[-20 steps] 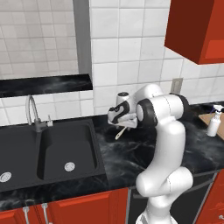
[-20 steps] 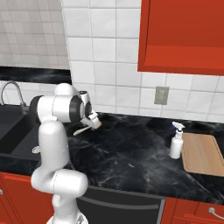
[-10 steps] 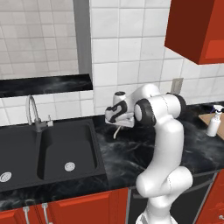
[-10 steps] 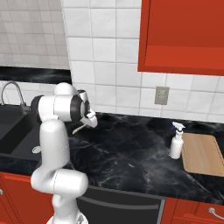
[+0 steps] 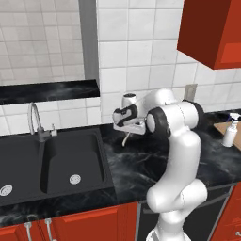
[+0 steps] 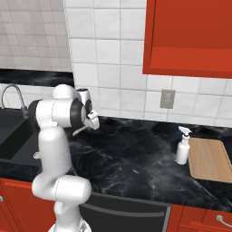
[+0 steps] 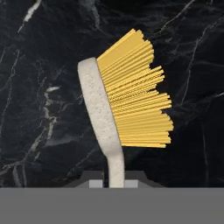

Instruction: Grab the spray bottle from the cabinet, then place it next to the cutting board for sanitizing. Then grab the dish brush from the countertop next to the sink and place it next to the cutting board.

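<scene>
Since a second ago the jaws have come together on the dish brush (image 7: 114, 127) and the hand has lifted it slightly off the countertop (image 6: 136, 158); the gripper (image 7: 114, 183) now pinches the slim cream handle near its head end, with the head standing free above the fingertips in the hand view. From the left base view the brush (image 5: 126, 137) hangs below the gripper (image 5: 129, 128), just right of the sink (image 5: 52, 162) and its faucet (image 5: 35, 120). Handling judgement: the brush looks light and rigid in the handle, with a smooth, narrow shaft that could swivel between the pads; the yellow-tan bristles are soft and no place to grip. The present hold on the handle appears suitable, as the head sits close to the grip, though it may swing on a quick traverse. Surroundings: the spray bottle (image 6: 182, 146) already stands upright just beside the left edge of the cutting board (image 6: 209, 159), far along the counter to the right. Open black counter lies between, with nothing on it that I can see. The bottle is the one obstruction of note, since it occupies the near side of the board and could be toppled during set-down. The red wall cabinet (image 6: 188, 38) hangs well above the route, and a wall outlet (image 6: 166, 99) sits on the tile behind.
</scene>
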